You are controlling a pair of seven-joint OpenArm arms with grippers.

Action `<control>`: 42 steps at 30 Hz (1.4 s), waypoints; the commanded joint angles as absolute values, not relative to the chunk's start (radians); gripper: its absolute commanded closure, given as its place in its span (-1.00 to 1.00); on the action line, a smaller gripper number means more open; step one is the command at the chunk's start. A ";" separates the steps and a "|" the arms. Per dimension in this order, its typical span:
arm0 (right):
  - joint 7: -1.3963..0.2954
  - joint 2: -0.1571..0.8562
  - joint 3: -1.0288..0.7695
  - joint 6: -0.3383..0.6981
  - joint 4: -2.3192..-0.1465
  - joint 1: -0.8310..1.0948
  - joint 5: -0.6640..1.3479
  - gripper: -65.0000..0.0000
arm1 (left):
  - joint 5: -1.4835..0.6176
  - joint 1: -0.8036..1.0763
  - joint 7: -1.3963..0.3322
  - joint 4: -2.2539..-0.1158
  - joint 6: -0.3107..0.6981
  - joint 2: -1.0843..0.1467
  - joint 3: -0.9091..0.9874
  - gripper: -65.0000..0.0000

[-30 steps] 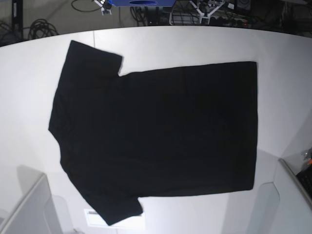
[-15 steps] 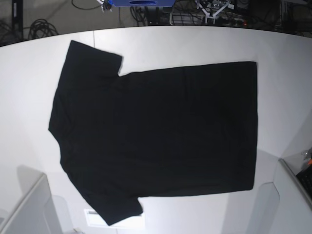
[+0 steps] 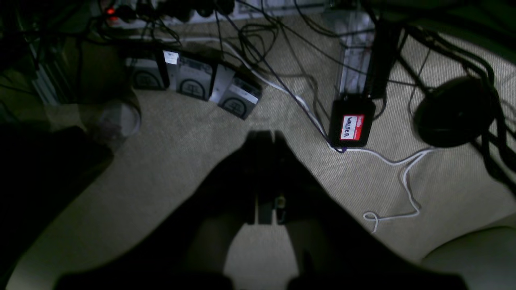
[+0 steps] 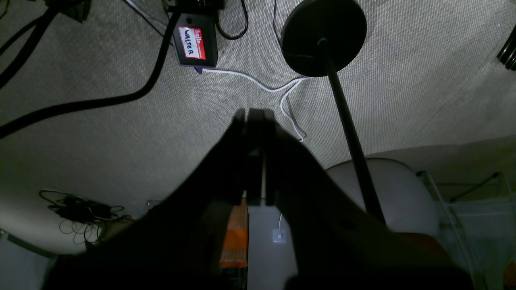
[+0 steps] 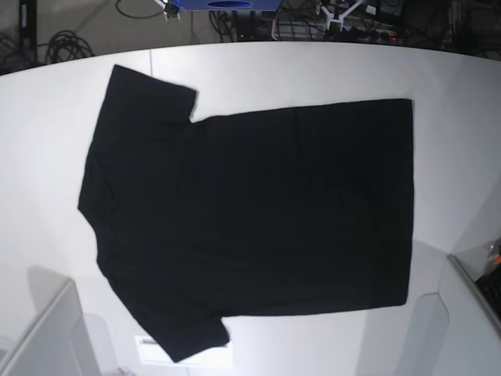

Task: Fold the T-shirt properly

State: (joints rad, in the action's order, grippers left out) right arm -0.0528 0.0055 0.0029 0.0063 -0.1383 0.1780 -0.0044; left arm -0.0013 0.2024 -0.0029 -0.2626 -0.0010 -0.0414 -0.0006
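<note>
The black T-shirt (image 5: 250, 211) lies spread flat on the white table (image 5: 313, 70), plain side up, collar and sleeves to the left, hem to the right. Only parts of my grippers show at the top edge of the base view. My left gripper (image 3: 264, 139) hangs over carpeted floor, away from the shirt, its dark fingers pressed together and holding nothing. In the right wrist view my right gripper (image 4: 254, 117) is likewise shut and empty above the floor.
Grey arm bases stand at the table's near left (image 5: 47, 337) and near right (image 5: 462, 321). On the floor lie cables, a black box with a red name label (image 3: 351, 127), power bricks (image 3: 193, 80) and a round black stand base (image 4: 323, 36).
The shirt lies as before. Only small shifts show among the gear beyond the table's far edge.
</note>
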 commanded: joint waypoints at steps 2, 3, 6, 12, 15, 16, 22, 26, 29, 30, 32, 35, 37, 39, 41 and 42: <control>-0.051 0.008 0.001 -0.001 -0.140 0.185 -0.002 1.00 | 0.002 0.213 -0.010 -0.263 -0.005 -0.045 -0.008 1.00; -0.051 0.008 -0.002 -0.001 -0.140 0.186 0.001 1.00 | 0.004 0.214 -0.035 -0.257 -0.005 -0.054 -0.010 1.00; -0.053 0.008 -0.007 -0.001 -0.140 0.189 0.002 1.00 | 0.012 0.214 -0.081 -0.246 -0.005 -0.065 -0.012 1.00; -0.058 0.007 -0.114 -0.001 -0.260 0.285 0.002 1.00 | 0.002 0.259 -0.079 -0.288 -0.004 -0.099 -0.012 1.00; -0.130 0.007 -0.157 -0.001 -0.404 0.357 -0.001 1.00 | 0.001 0.331 -0.079 -0.387 -0.004 -0.122 -0.012 1.00; -0.166 0.007 -0.163 -0.001 -0.466 0.381 -0.001 1.00 | 0.001 0.352 -0.081 -0.426 -0.004 -0.125 -0.012 1.00; -0.294 0.001 -0.168 -0.001 -0.837 0.561 0.002 1.00 | 0.001 0.509 -0.082 -0.641 -0.004 -0.157 0.001 1.00; -0.343 -0.013 -0.173 -0.002 -1.017 0.656 0.002 1.00 | 0.001 0.615 -0.081 -0.789 -0.005 -0.173 0.002 1.00; -0.381 -0.036 -0.223 -0.002 -1.170 0.728 0.002 1.00 | -0.008 0.716 -0.079 -0.961 -0.005 -0.199 0.008 1.00; -0.392 -0.044 -0.236 -0.002 -1.231 0.751 0.001 1.00 | -0.031 0.760 -0.079 -1.035 -0.005 -0.200 0.028 1.00; -0.417 -0.048 -0.255 -0.002 -1.345 0.803 0.001 1.00 | -0.081 0.845 -0.079 -1.190 -0.005 -0.200 0.076 1.00; -0.458 -0.054 -0.262 -0.002 -1.508 0.866 0.002 1.00 | -0.102 0.940 -0.085 -1.395 -0.005 -0.213 0.130 1.00; -0.483 -0.068 -0.262 -0.002 -1.610 0.900 0.002 1.00 | -0.108 0.981 -0.085 -1.488 -0.005 -0.228 0.159 1.00; -0.516 -0.070 -0.262 -0.002 -1.721 0.931 0.002 1.00 | -0.108 1.007 -0.085 -1.557 -0.005 -0.231 0.193 1.00; -0.555 -0.076 -0.262 -0.002 -1.825 0.951 -0.001 1.00 | -0.108 1.026 -0.085 -1.612 -0.005 -0.231 0.223 1.00; -0.579 -0.077 -0.262 -0.002 -1.880 0.960 -0.002 1.00 | -0.108 1.040 -0.085 -1.643 -0.005 -0.231 0.239 1.00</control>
